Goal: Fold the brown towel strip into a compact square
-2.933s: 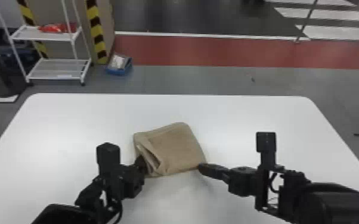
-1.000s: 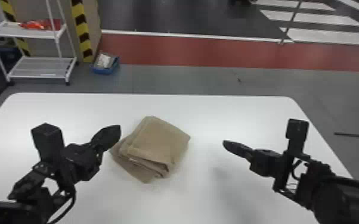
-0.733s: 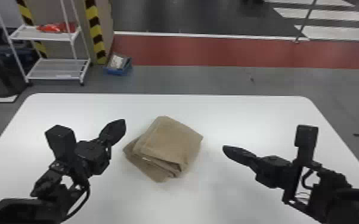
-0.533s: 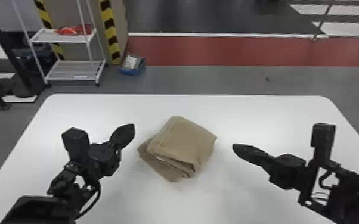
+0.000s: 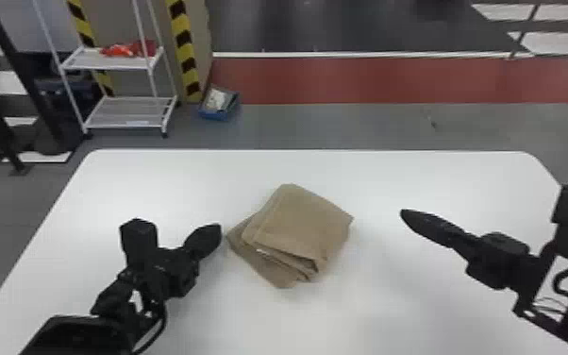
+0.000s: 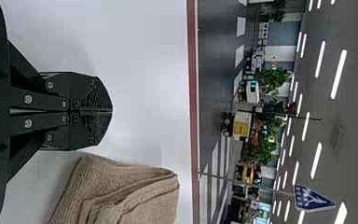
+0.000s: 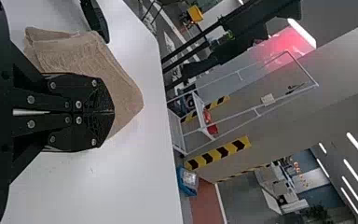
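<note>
In the head view my left gripper (image 5: 218,228) is shut, just left of the brown towel (image 5: 297,226), with a small gap between them. My right gripper (image 5: 404,213) is also shut, farther off on the towel's right. The towel lies folded into a thick, roughly square packet turned at an angle; a lower layer juts out at its near left side. In the left wrist view the gripper (image 6: 111,111) has its fingers together, beside the towel's layered edges (image 6: 130,196). In the right wrist view the gripper (image 7: 113,112) has closed fingers, with the towel (image 7: 126,93) behind them.
The white table (image 5: 297,321) carries the towel, with bare surface around it. Beyond its far edge stand a white wire shelf (image 5: 127,113) and a blue bin (image 5: 219,105) on the floor.
Both grippers have drawn away from the towel, left to the left and right to the right. The towel has turned, and its lower layer now juts out. The head view has shifted sideways.
</note>
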You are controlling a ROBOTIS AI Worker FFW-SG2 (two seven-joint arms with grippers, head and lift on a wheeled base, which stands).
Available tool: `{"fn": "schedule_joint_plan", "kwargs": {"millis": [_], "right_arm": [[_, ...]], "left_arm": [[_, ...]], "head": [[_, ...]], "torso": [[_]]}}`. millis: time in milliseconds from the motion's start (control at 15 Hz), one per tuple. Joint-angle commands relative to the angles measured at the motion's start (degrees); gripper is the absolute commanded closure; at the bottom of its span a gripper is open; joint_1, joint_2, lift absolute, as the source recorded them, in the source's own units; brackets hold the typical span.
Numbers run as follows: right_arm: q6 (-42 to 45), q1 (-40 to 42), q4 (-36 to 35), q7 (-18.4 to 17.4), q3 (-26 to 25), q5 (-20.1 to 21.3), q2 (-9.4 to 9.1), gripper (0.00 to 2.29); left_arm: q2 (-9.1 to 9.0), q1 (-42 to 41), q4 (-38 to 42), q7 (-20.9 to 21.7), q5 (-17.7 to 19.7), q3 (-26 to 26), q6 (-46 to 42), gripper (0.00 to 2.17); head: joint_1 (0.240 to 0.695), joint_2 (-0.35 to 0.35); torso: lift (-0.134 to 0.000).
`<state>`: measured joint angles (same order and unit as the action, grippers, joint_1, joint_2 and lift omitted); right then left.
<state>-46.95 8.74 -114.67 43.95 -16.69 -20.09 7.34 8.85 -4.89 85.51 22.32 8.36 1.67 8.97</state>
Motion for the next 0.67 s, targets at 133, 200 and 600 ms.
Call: {"fn": "schedule_joint_plan", "kwargs": {"millis": [133, 200, 600], "right_arm": [[-1.88, -1.97, -0.64, 0.35, -1.77, -0.21, 1.01, 1.94], [-1.88, -2.58, -0.55, 0.35, -1.59, -0.21, 1.19, 1.94], [-1.88, -3.64, -0.37, 0.70, -0.98, 1.02, 1.45, 1.94]], "left_arm": [[-0.23, -2.67, 2.91, 1.58, 2.19, 1.49, 1.54, 2.12], [-0.23, -3.90, 4.32, 2.11, 2.37, 1.84, 1.89, 2.12], [-0.23, -7.42, 11.79, 3.96, 6.32, 7.73, 7.69, 2.12]], "head": [[0.695, -0.040], [0.695, -0.050], [0.695, -0.113]], "torso": [[-0.115], [-0.115], [-0.115]]}}
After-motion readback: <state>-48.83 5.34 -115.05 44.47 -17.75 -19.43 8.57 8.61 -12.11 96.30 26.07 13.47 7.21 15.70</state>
